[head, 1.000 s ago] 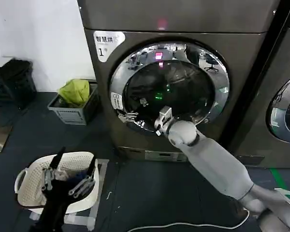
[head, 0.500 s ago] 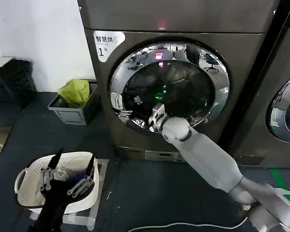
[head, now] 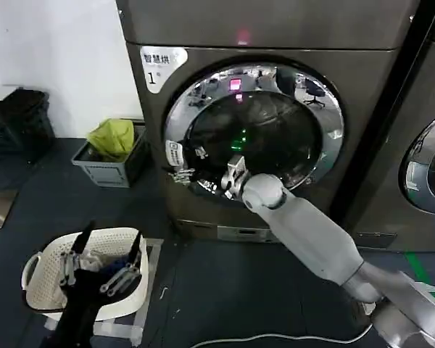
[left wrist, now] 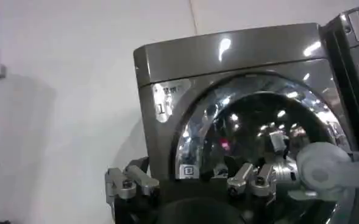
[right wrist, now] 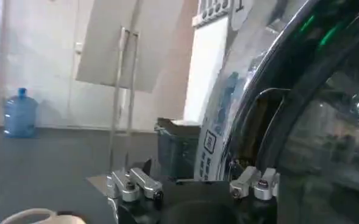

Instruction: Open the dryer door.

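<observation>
The door point(head: 255, 130) is sitting on the front of the machine marked "1": a big round porthole, with a wide shiny chrome rim ringing dark tinted glass. Its left edge is standing slightly off the machine's front, showing a dark gap.

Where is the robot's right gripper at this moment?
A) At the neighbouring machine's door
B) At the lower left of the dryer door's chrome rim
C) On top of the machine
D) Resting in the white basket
B: the right gripper sits at the lower-left chrome rim of the dryer door.
</observation>
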{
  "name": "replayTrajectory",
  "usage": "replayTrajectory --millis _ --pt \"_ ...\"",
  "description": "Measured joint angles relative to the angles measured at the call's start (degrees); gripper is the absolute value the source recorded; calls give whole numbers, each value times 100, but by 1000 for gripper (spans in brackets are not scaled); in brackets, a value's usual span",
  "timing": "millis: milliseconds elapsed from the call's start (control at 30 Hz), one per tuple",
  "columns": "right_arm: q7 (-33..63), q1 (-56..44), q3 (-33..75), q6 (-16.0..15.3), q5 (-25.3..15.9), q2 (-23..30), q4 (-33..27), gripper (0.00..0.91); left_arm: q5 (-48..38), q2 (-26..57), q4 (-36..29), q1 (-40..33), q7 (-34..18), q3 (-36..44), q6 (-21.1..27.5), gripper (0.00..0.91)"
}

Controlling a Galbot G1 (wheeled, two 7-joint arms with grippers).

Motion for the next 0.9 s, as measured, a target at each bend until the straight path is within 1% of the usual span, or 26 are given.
replayTrajectory --millis 267,400,633,900 --pt "-419 -119 50 -22 427 -308 425 907 -56 29 95 -85 3 -28 34 907" --pt "-606 -184 112 -70 568 -430 630 907 -208 100 149 -190 5 -99 159 907" --pt "-1076 -275 137 -133 715 -679 922 907 -758 364 312 -502 52 -250 460 907" --pt "-1559 -443 262 -149 907 -1008 1250 907 -1353 900 595 -1048 143 -528 580 907"
